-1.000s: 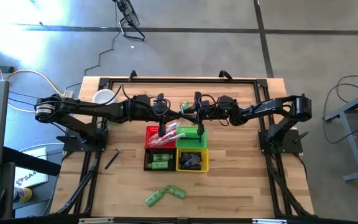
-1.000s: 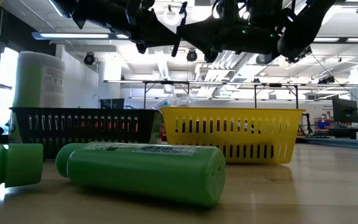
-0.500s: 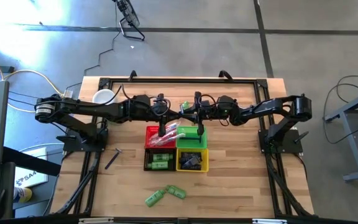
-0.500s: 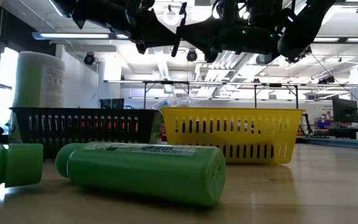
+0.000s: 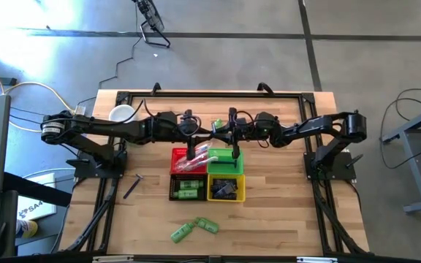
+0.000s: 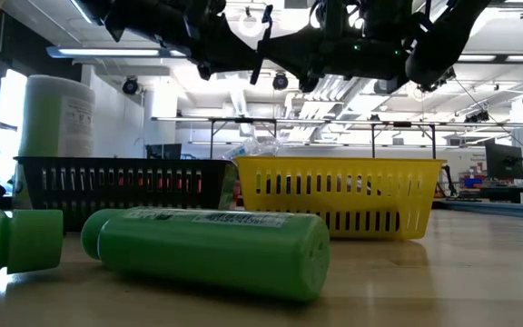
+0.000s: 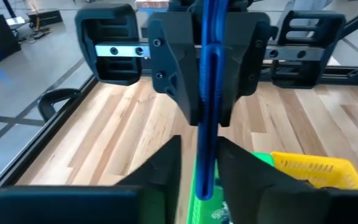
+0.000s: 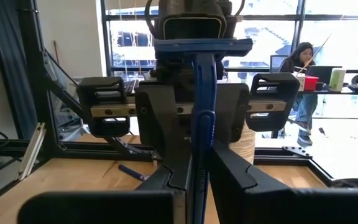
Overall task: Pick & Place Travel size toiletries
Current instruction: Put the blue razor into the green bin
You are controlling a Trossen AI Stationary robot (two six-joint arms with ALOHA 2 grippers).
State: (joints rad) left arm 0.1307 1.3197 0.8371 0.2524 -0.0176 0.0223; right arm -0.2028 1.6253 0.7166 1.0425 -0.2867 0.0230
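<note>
Pale wood worktop (image 5: 283, 204) fills my overhead feed, with grey floor all round it. At far left sits a white cup (image 5: 121, 112), and nearer to me on that side one slim dark stick (image 5: 131, 188) lies loose on the wood.

Both arms reach in to meet above the middle, and I judge this to be a handover in mid-air, so the item can be turned or carried to the right bin. The left claw (image 7: 197, 140) stands slightly parted: through its own camera I see a thin gap on each side of the blue razor (image 7: 207, 124), so it looks released, beside the handle and not gripping it.

Below the meeting point four baskets sit packed together: red basket (image 5: 175, 153) and green basket (image 5: 234, 155) on the far side, black basket (image 5: 174, 191) and yellow basket (image 5: 241, 190) on the near side, already sorted by kind. Two green bottles (image 5: 194, 229) lie unsorted on the near worktop.

The right claw (image 8: 199, 155) is clenched on the razor's handle, holding it upright with the head uppermost, clear of the baskets.
</note>
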